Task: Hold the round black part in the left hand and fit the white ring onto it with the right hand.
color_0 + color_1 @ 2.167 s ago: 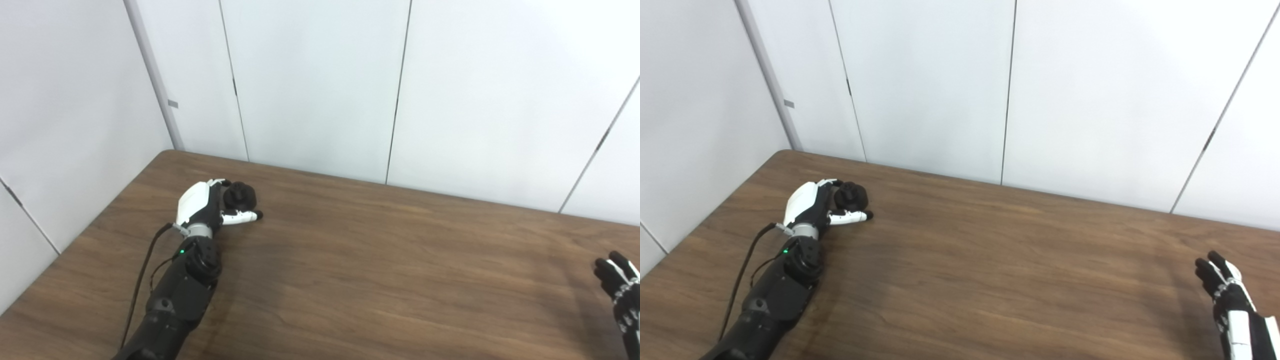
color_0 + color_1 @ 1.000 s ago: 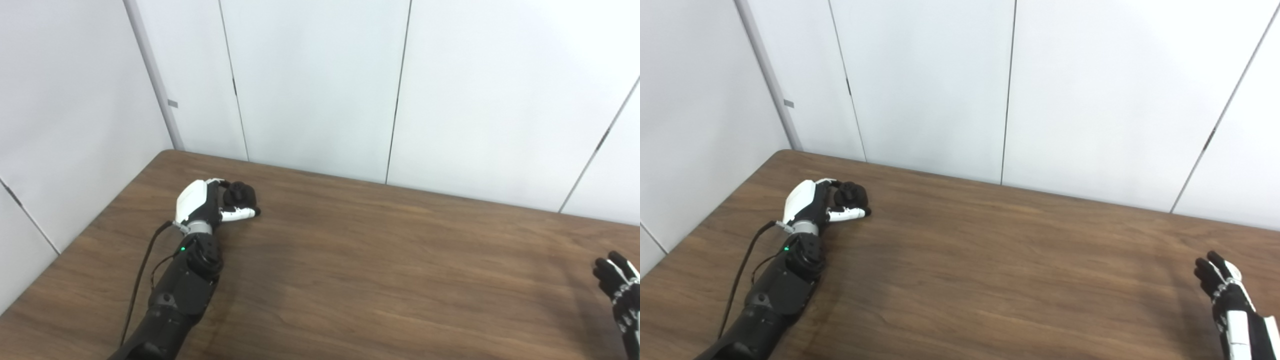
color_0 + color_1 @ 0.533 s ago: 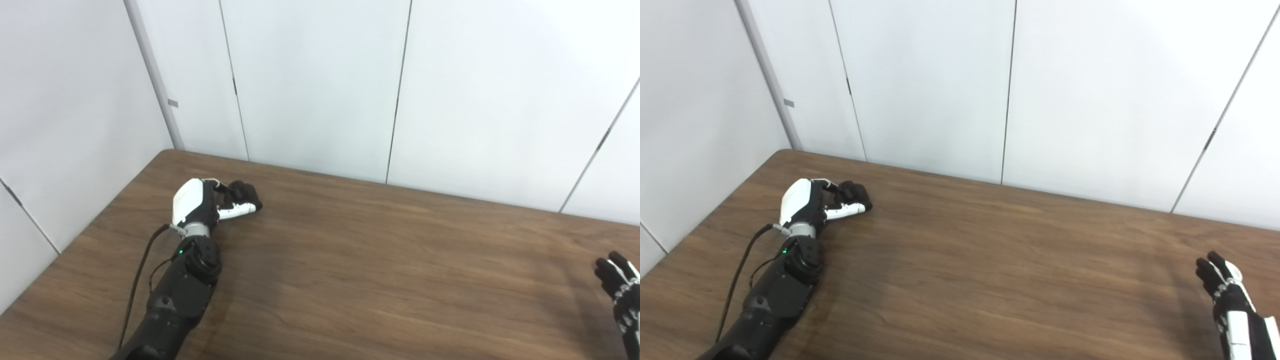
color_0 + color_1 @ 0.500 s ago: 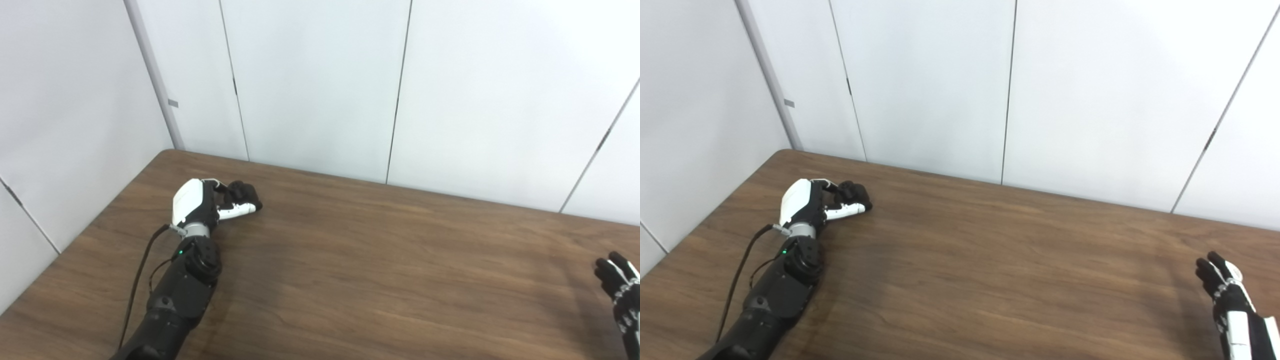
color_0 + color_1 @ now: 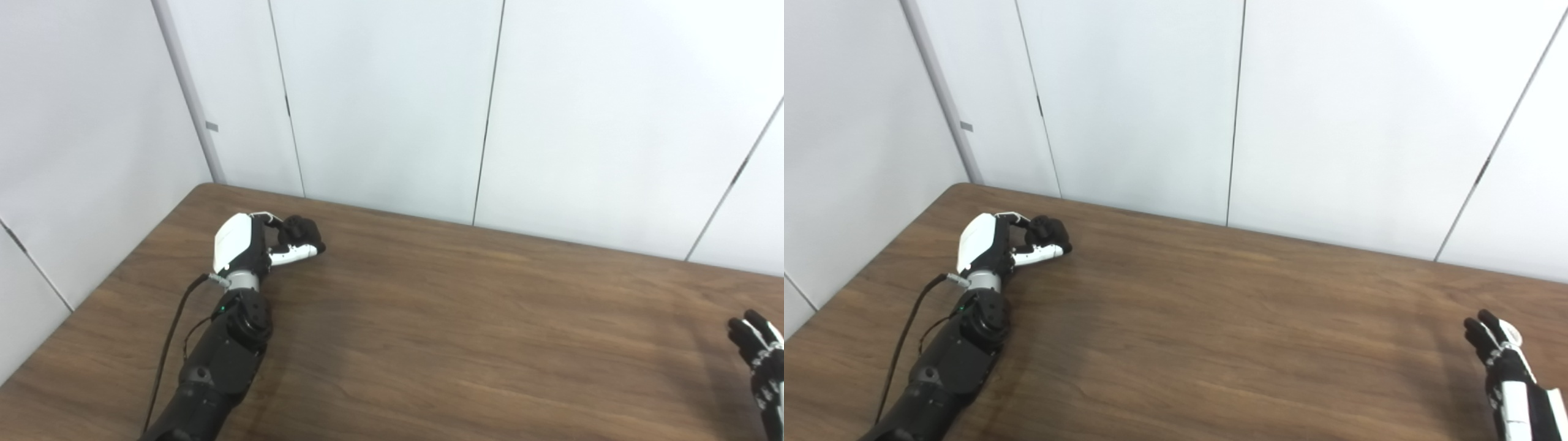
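The round black part sits at the far left of the bench, near the back corner, gripped in the left hand. The fingers curl over its top and far side while the white thumb crosses beneath and in front of it, so the hand is clamped on the part. Whether the part rests on the wood or is held just clear of it cannot be told. The left forearm runs back toward the bottom edge, with a black cable looping beside it and a small green light on the wrist.

White wall panels stand close behind the bench on the far and left sides. The wide wooden stretch between the two arms is open, with nothing standing between them.

The right hand is well apart, at the near right corner, raised with its dark fingers pointing up and slightly spread. A small white loop shows at its fingertips in the right eye view; it may be the white ring, but it is too small to be sure, so whether this hand grips anything cannot be told
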`<action>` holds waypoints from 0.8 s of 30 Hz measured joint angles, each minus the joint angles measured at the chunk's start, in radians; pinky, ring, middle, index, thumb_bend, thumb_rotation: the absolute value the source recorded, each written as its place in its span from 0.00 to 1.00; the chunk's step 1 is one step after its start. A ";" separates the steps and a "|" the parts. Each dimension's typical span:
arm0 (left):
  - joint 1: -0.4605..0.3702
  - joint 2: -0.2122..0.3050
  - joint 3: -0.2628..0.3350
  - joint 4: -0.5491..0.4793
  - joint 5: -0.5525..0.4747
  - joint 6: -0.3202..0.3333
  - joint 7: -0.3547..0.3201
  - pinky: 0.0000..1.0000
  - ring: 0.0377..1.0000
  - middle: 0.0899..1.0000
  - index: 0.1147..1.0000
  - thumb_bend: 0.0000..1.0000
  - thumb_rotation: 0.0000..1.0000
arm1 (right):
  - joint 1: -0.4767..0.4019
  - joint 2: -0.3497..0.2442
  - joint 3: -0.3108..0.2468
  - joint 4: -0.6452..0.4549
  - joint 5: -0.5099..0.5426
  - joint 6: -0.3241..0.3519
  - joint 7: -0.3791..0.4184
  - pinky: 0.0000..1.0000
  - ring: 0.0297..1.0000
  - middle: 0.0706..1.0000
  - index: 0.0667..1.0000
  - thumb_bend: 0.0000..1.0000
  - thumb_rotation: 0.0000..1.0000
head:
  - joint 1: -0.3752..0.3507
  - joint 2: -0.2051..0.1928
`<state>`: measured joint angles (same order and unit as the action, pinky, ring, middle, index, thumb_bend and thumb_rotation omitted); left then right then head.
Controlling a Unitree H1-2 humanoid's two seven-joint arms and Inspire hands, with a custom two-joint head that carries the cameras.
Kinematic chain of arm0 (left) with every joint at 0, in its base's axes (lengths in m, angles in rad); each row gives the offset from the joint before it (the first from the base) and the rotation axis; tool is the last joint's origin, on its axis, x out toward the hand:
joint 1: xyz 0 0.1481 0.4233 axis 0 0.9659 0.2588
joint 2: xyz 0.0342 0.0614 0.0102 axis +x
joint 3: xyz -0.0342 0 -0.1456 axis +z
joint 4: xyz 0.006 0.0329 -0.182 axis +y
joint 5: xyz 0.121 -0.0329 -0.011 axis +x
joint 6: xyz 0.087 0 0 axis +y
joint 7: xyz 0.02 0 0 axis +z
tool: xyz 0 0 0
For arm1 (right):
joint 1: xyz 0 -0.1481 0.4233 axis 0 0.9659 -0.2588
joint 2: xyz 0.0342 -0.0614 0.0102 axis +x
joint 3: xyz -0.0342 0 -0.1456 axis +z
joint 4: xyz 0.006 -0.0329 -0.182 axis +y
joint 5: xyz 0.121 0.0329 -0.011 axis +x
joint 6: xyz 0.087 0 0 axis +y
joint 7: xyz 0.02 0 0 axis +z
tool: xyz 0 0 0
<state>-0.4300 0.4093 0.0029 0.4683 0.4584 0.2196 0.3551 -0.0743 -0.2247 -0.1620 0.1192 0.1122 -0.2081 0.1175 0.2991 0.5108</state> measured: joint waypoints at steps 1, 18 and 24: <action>0.008 0.000 -0.008 -0.023 0.007 0.001 -0.003 1.00 0.86 0.72 0.42 0.52 0.05 | 0.001 0.000 0.000 0.000 -0.001 0.000 0.000 0.97 0.91 0.89 0.91 0.63 1.00 | -0.002 0.000; 0.171 -0.035 -0.191 -0.499 0.171 0.048 -0.214 1.00 0.86 0.74 0.42 0.52 0.05 | 0.044 0.058 0.034 -0.093 -0.063 0.051 -0.029 0.98 0.89 0.88 0.91 0.66 1.00 | -0.176 0.058; 0.224 -0.037 -0.234 -0.621 0.253 0.032 -0.277 1.00 0.85 0.74 0.42 0.52 0.05 | 0.069 0.112 0.057 -0.152 -0.098 0.113 -0.064 1.00 0.92 0.88 0.91 0.66 1.00 | -0.222 0.075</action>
<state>-0.2061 0.3724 -0.2313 -0.1529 0.7111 0.2520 0.0778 -0.0051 -0.1130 -0.1052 -0.0332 0.0142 -0.0953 0.0539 0.0768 0.5859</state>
